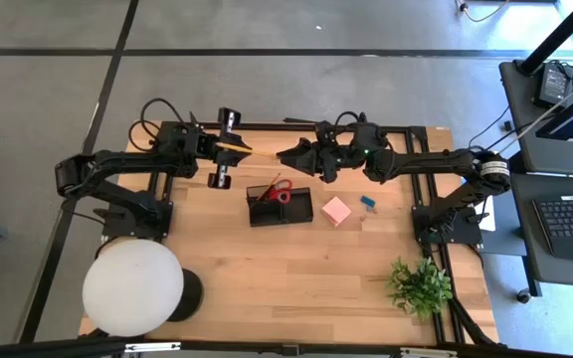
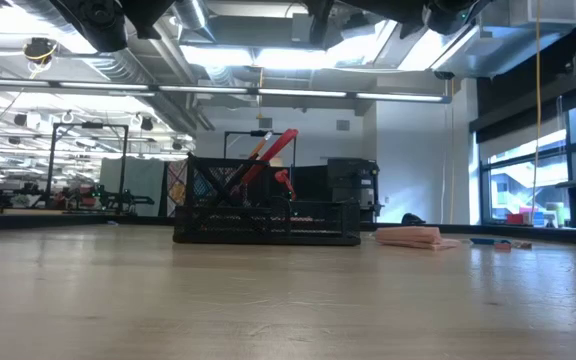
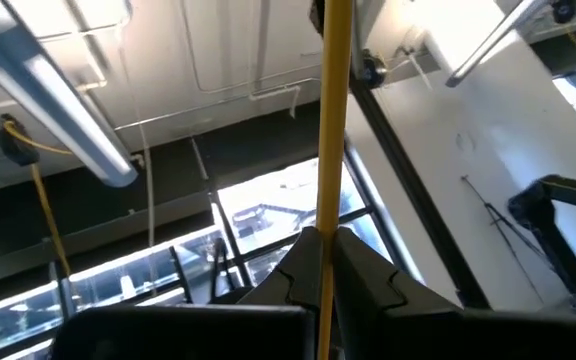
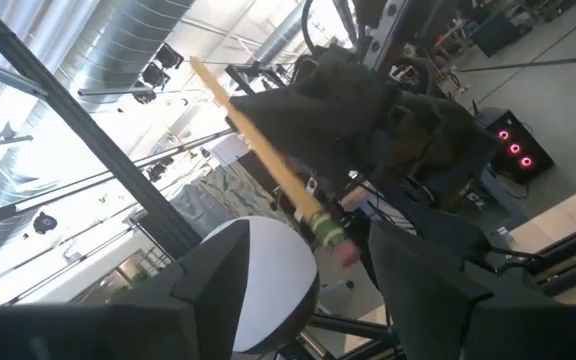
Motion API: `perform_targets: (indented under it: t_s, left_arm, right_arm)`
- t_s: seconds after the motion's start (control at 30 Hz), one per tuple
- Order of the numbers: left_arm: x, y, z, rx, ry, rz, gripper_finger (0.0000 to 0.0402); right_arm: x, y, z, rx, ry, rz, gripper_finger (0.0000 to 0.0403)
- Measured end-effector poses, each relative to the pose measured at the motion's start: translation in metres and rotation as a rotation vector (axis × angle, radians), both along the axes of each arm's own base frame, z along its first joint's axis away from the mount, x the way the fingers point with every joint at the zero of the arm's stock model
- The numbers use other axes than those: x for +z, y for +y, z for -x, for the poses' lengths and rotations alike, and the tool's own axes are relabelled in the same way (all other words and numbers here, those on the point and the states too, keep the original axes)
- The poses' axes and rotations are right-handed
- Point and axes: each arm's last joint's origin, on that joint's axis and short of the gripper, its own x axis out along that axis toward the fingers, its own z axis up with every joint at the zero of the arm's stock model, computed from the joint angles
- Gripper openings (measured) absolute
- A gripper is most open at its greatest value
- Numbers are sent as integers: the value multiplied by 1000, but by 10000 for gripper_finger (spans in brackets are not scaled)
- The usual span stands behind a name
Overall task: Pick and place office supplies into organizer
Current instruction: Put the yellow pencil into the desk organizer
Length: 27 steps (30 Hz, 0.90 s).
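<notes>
Pale wooden bench (image 1: 296, 268) carries a small black divided organizer (image 1: 279, 204) at its middle, red-handled scissors (image 1: 281, 193) standing inside. At the far edge, the left hand (image 1: 229, 146) pinches a yellowish wooden pencil (image 1: 235, 147); the right hand (image 1: 285, 156), fingers spread, faces it just beside. A pink square sticky-note block (image 1: 336, 210) lies right of the organizer.

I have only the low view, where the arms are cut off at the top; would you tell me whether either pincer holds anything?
Observer: Yes, the left pincer is shut on a yellow pencil, raised above the table.
Operator: Thank you. And the right one?
Observer: The right pincer faces the left one, open, near the pencil's eraser end and not gripping it.
Operator: Is anything standing outside my frame?
Observer: A white round lamp stands at the table corner on the left arm's side.
</notes>
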Motion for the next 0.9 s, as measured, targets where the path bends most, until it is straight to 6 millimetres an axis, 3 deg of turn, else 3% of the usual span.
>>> perform_targets:
  t_s: [0.43,0.9]
  left_arm:
    - [1,2,0,15,-5,118,8]
    - [1,3,-1,-36,26,199,8]
  right_arm:
    - [1,0,0,5,-11,11,134]
    - [1,0,0,-3,-19,41,127]
